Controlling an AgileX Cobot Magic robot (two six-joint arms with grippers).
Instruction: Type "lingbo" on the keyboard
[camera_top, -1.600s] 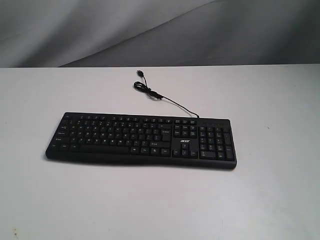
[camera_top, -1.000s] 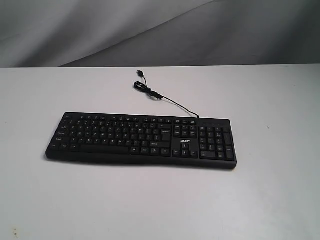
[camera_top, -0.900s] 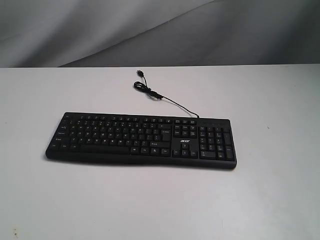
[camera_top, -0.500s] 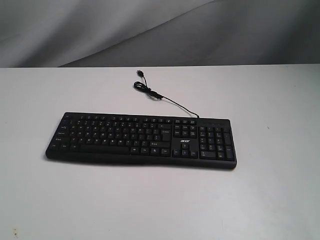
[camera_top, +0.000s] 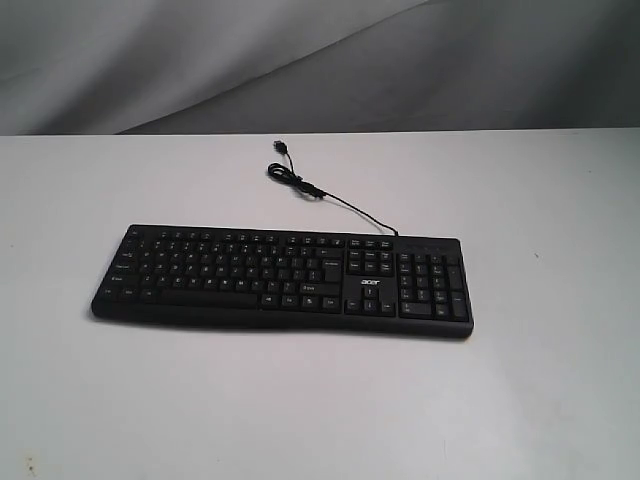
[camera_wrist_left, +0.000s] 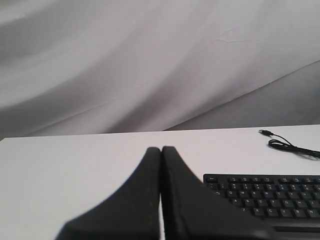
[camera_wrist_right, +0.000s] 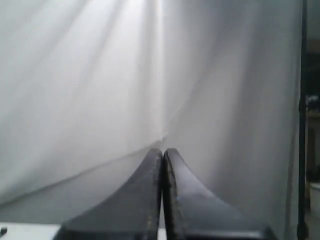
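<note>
The long black keyboard lies flat on the white table, its number pad at the right end and an acer logo beside it. Its thin black cable curls away toward the back. Neither arm shows in the exterior view. In the left wrist view my left gripper is shut with nothing held, and the keyboard's left end lies just beyond and beside its fingers. My right gripper is shut too, empty, pointing at the grey backdrop; no keyboard shows there.
A grey draped cloth hangs behind the table's far edge. The cable's USB plug rests loose on the table behind the keyboard. A dark vertical pole stands at one side of the right wrist view.
</note>
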